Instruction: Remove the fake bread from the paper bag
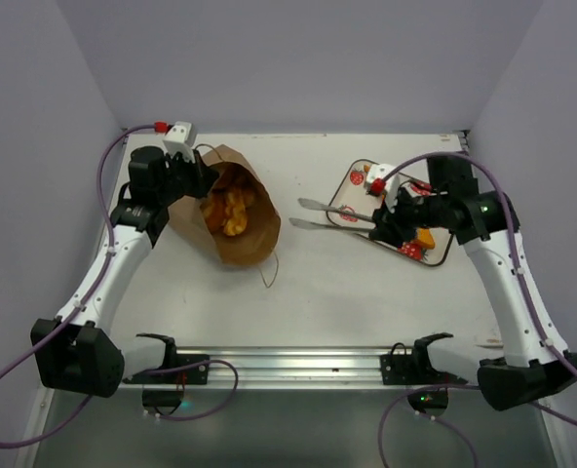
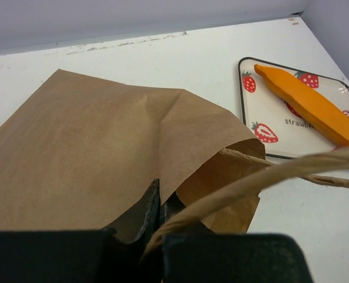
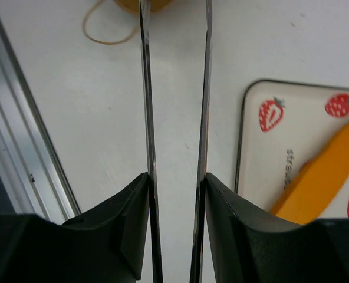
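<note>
Creased kraft paper bag (image 1: 254,239) holds glossy knobbly bread (image 1: 230,211), perhaps rolls

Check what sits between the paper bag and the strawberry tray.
Top view: the tips of the metal tongs, held by the right gripper, poke out from the tray toward the paper bag; otherwise bare table.

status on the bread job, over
left gripper shut on paper bag rim; right gripper squeezing tongs; baguette on tray, other bread inside bag; bag mouth unobstructed

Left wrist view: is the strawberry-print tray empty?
No, a long orange baguette lies across the strawberry-print tray.
</note>
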`<state>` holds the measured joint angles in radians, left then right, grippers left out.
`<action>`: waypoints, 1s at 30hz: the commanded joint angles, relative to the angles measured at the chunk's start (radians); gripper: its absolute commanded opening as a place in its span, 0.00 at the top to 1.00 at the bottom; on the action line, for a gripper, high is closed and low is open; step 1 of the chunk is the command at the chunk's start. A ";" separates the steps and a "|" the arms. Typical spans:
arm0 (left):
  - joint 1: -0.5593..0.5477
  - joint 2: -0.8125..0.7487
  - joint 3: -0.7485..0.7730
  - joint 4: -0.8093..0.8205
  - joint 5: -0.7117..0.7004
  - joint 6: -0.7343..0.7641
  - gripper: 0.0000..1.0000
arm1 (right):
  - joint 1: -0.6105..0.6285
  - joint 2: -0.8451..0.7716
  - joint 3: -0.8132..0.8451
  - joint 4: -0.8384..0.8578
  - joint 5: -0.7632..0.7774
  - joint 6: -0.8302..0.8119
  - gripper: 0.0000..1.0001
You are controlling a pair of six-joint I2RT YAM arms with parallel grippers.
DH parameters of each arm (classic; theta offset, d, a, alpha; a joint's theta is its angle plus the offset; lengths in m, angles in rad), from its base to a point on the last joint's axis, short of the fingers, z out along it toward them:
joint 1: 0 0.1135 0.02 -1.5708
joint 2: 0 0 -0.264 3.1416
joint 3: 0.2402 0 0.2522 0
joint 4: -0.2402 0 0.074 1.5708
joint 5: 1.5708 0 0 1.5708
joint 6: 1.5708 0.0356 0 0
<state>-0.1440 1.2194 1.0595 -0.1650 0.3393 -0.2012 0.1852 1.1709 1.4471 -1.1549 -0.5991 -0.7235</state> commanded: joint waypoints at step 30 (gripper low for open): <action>-0.002 0.043 0.158 -0.102 0.127 -0.093 1.00 | 0.981 0.294 -0.179 0.706 1.211 -0.381 0.55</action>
<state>-0.1444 1.2720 1.1484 -0.2607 0.4240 -0.2710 1.1645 1.4708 1.2663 -0.5049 0.4911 -1.0412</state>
